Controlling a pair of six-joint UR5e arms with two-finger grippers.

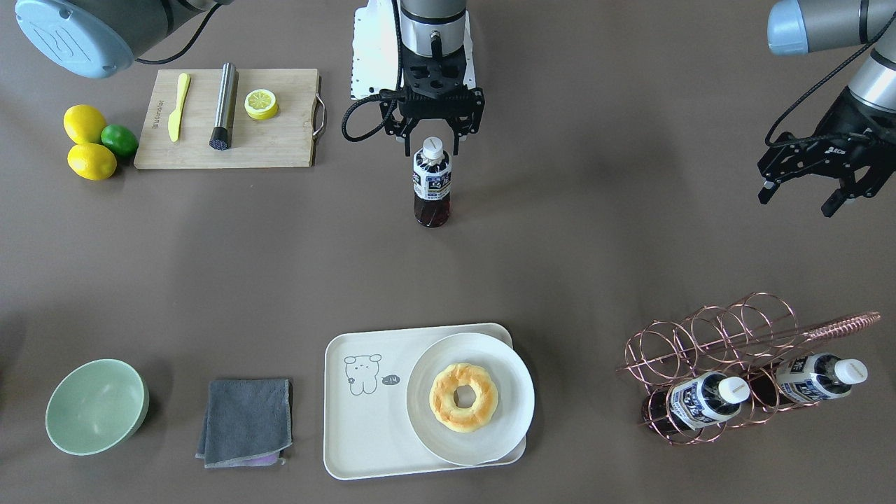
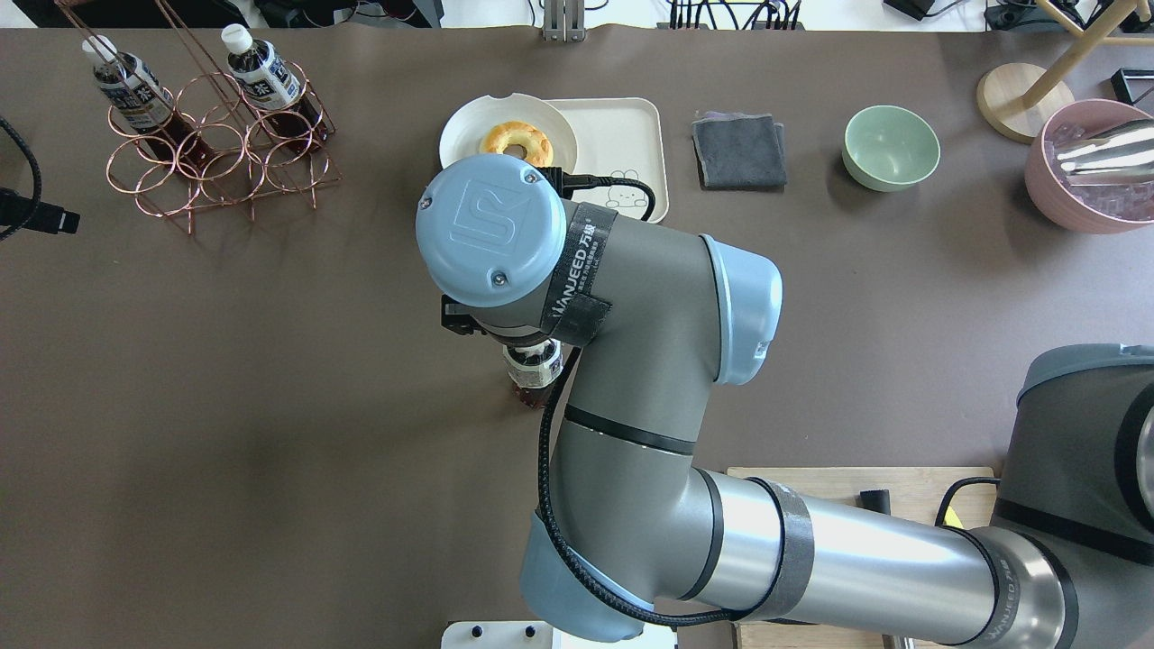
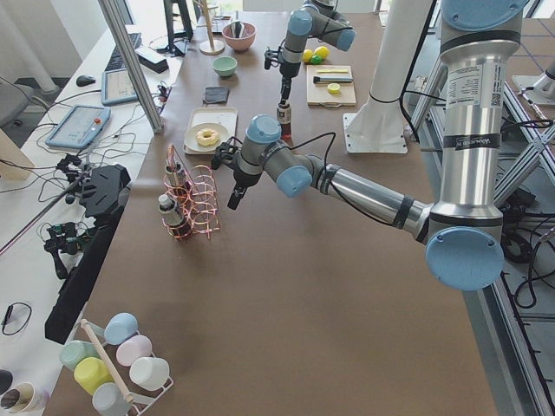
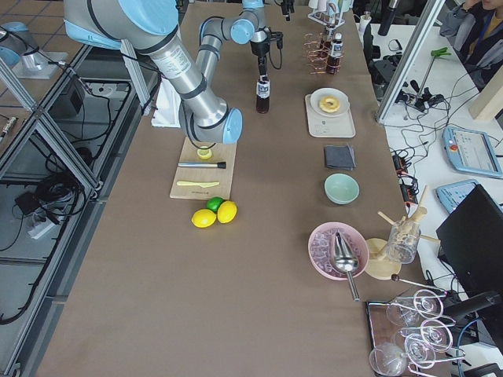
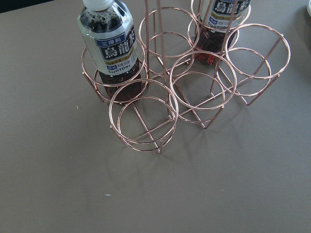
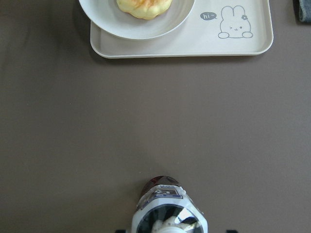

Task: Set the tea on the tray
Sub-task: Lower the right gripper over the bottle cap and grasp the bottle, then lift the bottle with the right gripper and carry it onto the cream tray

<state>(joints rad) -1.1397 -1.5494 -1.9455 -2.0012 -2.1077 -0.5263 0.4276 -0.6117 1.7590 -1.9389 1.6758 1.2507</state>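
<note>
**Right wrist-mounted view, read with the front-facing view: right gripper (image 1: 432, 147) astride the tea (image 6: 167, 213), tray (image 6: 194, 46) ahead**

Nearest the lens, the tea stands upright on the table (image 6: 73, 145), its white cap at the bottom edge of the frame. Dark finger ends show at either side, clear of the bottle. The front-facing view confirms this: the fingers are spread, one on each side of the cap, gripping nothing.

The step in hand is judged to be the grasp. Keep the cap centred between the fingers and take the neck rather than the cap's rim. Close squarely, because a tall, narrow bottle is likely to tip if one finger arrives first. Lift straight up before you travel.

Beyond a stretch of open table lies the tray, well apart from the tea. A round plate (image 6: 102, 14) carrying a doughnut (image 6: 143, 6) covers one half. The half with the grey drawing (image 6: 233, 26) is bare. Aim there and set the base down flat, clear of the plate's rim.

Farther off, the left gripper (image 1: 801, 194) hangs with its fingers spread and empty. It is near the copper wire rack (image 1: 707, 336), where a second bottle (image 1: 700, 402) and a third bottle (image 1: 819, 374) sit in the rings.

Views compared:
- **Overhead exterior view:** it hides the right gripper under the arm's wrist joint and shows only the lower part of the tea, so judge the fingers from the front-facing view.
- **Right wrist-mounted view:** it alone lines up the tea and the tray along the likely path.
- **Left wrist-mounted view:** it shows the rack's vacant rings, but not the tea on the table.
</note>
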